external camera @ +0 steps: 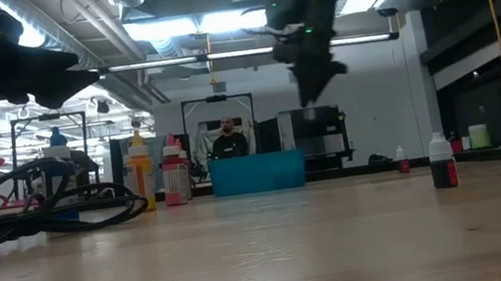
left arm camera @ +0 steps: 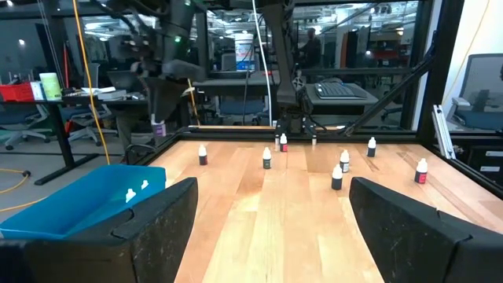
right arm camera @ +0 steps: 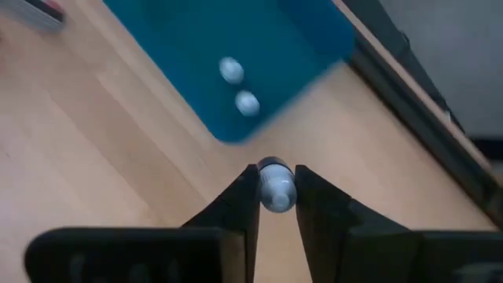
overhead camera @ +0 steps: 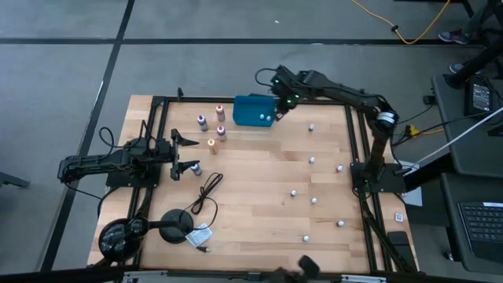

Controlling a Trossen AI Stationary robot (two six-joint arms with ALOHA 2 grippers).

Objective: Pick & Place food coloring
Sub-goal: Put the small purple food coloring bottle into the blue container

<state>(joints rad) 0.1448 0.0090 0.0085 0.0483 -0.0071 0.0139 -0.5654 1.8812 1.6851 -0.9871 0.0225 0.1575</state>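
My right gripper [overhead camera: 280, 109] hangs in the air at the right end of the teal tray [overhead camera: 250, 111], shut on one small food coloring bottle [right arm camera: 276, 187]. In the left wrist view the bottle [left arm camera: 159, 126] hangs below the fingers. Two pale-capped bottles [right arm camera: 238, 86] lie in the tray. Several more small bottles [overhead camera: 312, 160] stand on their bases across the table's right half. Taller coloured ones [overhead camera: 212, 126] stand left of the tray. My left gripper [overhead camera: 186, 154] stays open at the table's left side with nothing in it. My right gripper pinches the small bottle between its two fingers, at their free ends, with the pale cap [right arm camera: 275, 174] showing between them. The fingers [right arm camera: 240, 200] come from above, slanting down. The bottle is lifted clear of the table, just off the tray's edge.
A black cable [overhead camera: 207, 192] and a round black stand [overhead camera: 178, 222] lie at the near left. Black frame rails [overhead camera: 354, 149] border the table's sides. Bare wood lies between the tray and the loose bottles.
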